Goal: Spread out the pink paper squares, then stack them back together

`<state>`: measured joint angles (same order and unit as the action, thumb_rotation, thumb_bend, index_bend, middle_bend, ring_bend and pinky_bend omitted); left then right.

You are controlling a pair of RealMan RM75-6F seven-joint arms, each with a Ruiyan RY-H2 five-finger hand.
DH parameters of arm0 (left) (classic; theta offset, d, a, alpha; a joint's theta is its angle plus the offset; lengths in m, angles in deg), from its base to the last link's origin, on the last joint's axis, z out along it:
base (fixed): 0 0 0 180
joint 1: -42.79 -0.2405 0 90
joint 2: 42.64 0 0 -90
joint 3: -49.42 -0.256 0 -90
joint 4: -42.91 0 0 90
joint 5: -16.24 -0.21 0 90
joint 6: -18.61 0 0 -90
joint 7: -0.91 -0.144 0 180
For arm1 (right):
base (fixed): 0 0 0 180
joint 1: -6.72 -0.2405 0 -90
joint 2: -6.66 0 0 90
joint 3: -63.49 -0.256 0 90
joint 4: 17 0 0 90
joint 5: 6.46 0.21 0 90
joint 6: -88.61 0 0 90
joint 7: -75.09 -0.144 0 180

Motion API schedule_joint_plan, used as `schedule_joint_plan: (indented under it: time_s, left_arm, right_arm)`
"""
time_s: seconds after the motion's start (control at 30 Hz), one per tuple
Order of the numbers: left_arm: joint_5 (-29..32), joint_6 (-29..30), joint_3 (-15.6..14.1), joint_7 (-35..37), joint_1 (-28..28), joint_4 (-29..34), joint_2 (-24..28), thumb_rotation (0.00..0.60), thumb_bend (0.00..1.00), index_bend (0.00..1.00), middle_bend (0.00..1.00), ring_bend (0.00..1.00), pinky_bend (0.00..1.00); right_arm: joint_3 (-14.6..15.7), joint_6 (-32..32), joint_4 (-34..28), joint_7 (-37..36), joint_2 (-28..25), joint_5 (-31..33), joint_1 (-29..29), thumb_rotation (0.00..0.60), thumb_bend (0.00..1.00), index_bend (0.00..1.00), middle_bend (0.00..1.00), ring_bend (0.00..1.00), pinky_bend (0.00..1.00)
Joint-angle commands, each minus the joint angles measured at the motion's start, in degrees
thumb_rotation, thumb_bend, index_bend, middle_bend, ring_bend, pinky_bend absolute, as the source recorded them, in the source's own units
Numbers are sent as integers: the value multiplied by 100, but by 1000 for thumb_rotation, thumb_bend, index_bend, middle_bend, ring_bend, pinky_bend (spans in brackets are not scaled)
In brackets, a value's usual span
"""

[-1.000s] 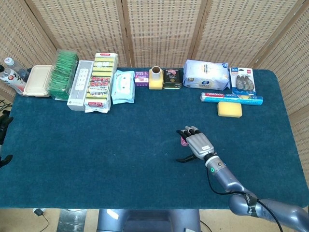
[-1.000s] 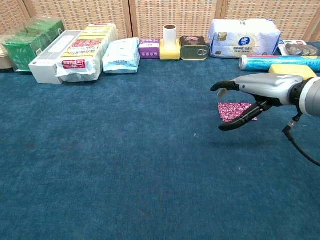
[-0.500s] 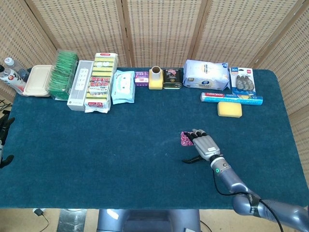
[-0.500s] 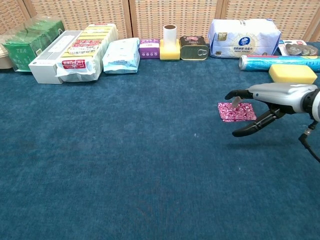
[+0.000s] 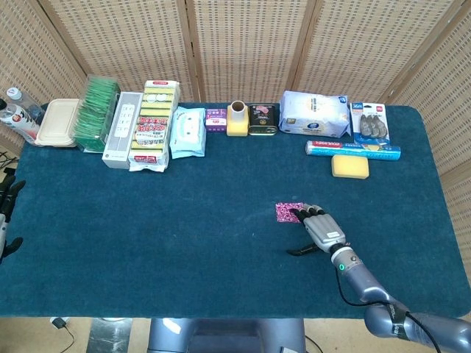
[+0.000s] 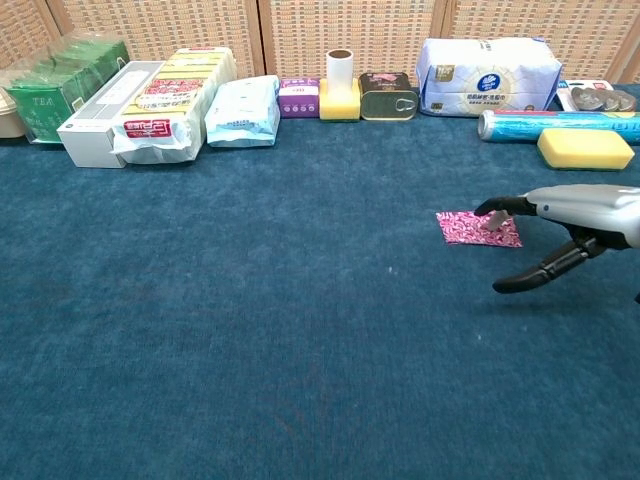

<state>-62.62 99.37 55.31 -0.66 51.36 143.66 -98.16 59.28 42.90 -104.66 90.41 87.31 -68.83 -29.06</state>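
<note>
Chest view: right hand [image 6: 560,225] at right edge, fingers apart, fingertips on pink paper squares [image 6: 470,227]; holding nothing
Left hand [image 5: 7,213]: far left edge in head view; fingers' state cannot be told

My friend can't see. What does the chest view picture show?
The robot's right hand rests with fingertips on the edge of pink paper squares lying on a blue table. Boxes and packets line the far edge.

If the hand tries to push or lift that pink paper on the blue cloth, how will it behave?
The pink paper lies flat and thin, so it is probably very light and floppy. Lying flush on the fuzzy tablecloth, its edge may be hard to catch, and sheets may slide apart if pushed. The right hand has fingertips at its edge, thumb apart.
</note>
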Motion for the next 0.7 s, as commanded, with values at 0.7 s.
schedule_joint_plan:
  time_s: [0.7]
  left_arm:
    - [-20,31,-27,-79,-6,46,-28,600,85,0,0,0,78]
  right_arm:
    - [699,-407,-1032,70,-634,-759,435,250,0,0,169,67,68]
